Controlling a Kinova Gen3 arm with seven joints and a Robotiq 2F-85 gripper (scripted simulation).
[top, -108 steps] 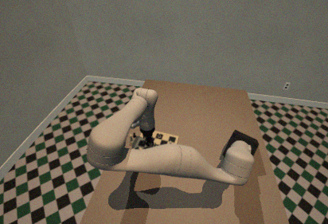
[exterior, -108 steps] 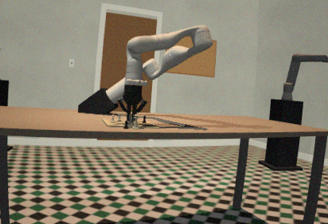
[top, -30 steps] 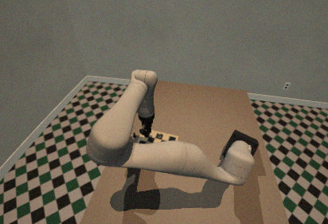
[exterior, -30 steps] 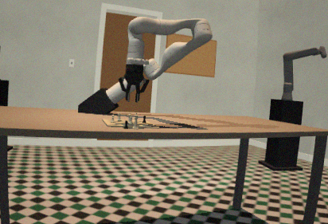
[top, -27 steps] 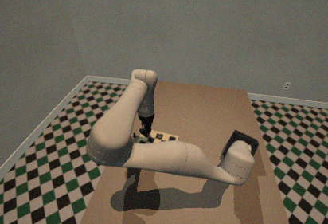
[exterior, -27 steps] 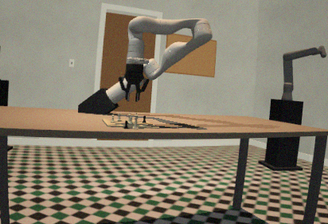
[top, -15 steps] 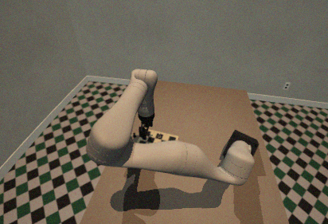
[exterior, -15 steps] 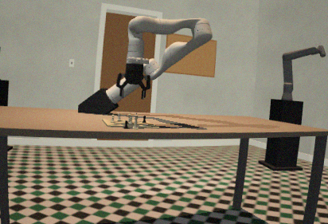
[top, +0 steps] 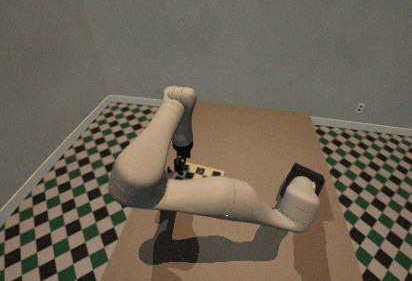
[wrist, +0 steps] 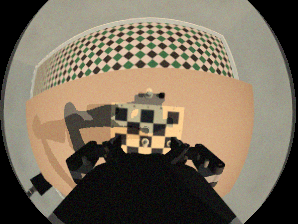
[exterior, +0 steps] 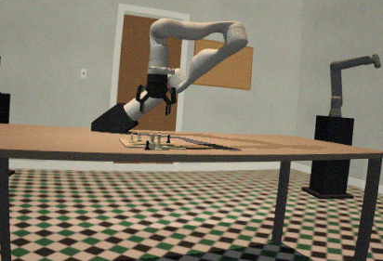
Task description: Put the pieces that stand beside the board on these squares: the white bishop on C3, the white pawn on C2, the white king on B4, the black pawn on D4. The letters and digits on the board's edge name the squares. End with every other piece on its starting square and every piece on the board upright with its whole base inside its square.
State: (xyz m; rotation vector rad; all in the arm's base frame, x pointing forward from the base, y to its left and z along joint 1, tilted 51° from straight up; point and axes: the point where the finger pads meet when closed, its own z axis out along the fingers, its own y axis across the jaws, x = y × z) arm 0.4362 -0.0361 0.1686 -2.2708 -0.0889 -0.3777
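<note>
My gripper is open and empty, raised above the chessboard. Beside the board's far edge in the wrist view stand a tall white piece, seemingly the king, and a small black piece, seemingly the pawn. Several pieces stand upright on the board: a pale piece near its middle, a white piece nearer the gripper, another by the right finger, and a black piece. Exact types and square names are too small to read.
The brown table carries the board. The arm's shadow crosses the table and part of the board. In the top view the arm hides much of the board. Another arm on a black pedestal stands beyond the table.
</note>
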